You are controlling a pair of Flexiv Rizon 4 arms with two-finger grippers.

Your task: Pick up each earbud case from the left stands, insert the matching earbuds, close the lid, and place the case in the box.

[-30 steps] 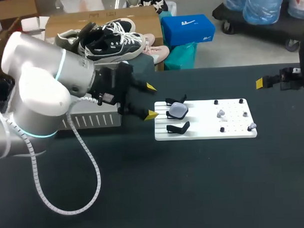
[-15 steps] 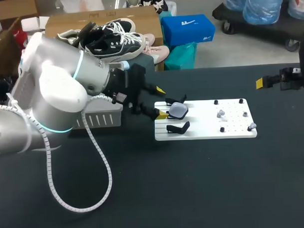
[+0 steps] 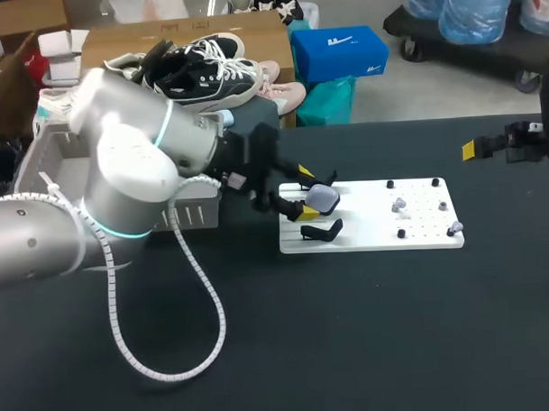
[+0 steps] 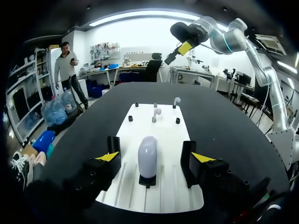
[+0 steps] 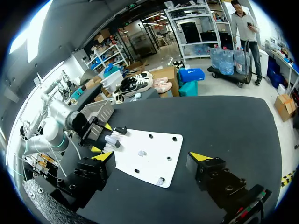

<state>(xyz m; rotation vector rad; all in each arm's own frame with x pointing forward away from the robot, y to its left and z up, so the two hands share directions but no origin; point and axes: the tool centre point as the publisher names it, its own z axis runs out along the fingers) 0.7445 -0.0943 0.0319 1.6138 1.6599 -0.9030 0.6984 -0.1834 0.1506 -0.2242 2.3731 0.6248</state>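
Earbud case [image 4: 148, 156] between left fingers [image 4: 108, 157]

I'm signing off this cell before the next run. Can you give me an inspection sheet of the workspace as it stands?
Surface: black table carrying a white board.
Job's things: one earbud case sits on the board's middle stand; the two outer stands are empty; earbuds sit on pegs at the board's other end; the box stands behind the left arm.
Clutter: nothing seen.
Grippers: left gripper open, one finger on each side of the case, not touching it; right gripper open, well back from the board.
Cables: a white wrapped cable loops from the left arm onto the table.
Surroundings: sneakers on a cardboard box, a blue shoebox and water bottles on a cart behind the table; a person stands in the background.
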